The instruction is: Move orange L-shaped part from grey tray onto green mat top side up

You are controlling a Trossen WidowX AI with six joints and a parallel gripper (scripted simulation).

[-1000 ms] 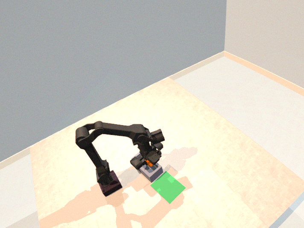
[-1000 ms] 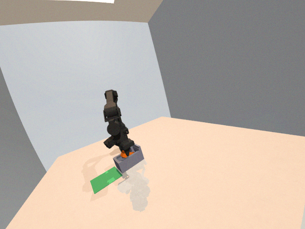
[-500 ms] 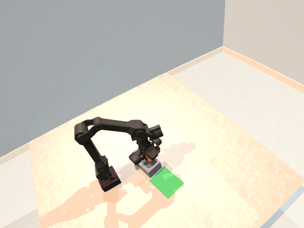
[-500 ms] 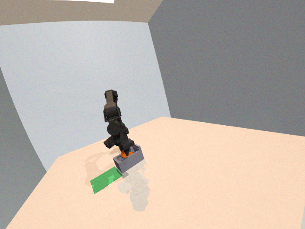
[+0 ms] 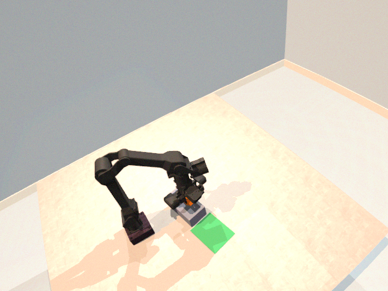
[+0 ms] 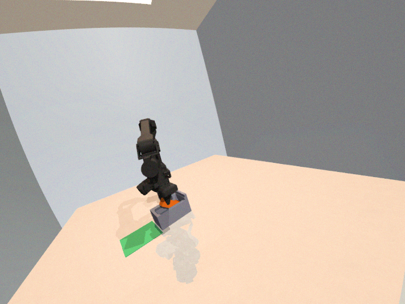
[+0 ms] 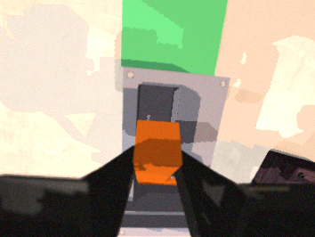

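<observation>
The orange L-shaped part point(image 7: 157, 151) stands tipped in the grey tray point(image 7: 173, 116), its raised end up out of the pocket. My gripper point(image 7: 155, 151) is shut on that raised end, one black finger on each side. The far part of the pocket point(image 7: 156, 103) lies open and dark beyond the part. In the top view the gripper point(image 5: 189, 200) sits low over the tray point(image 5: 191, 213) with the orange part point(image 5: 188, 201) between the fingers. In the exterior view the part point(image 6: 170, 204) shows orange above the tray point(image 6: 172, 209). The green mat point(image 5: 212, 232) lies flat beside the tray.
The arm's dark base point(image 5: 139, 230) stands left of the tray in the top view. The mat also shows in the wrist view point(image 7: 173, 33) beyond the tray and in the exterior view point(image 6: 140, 238). Walls stand well away.
</observation>
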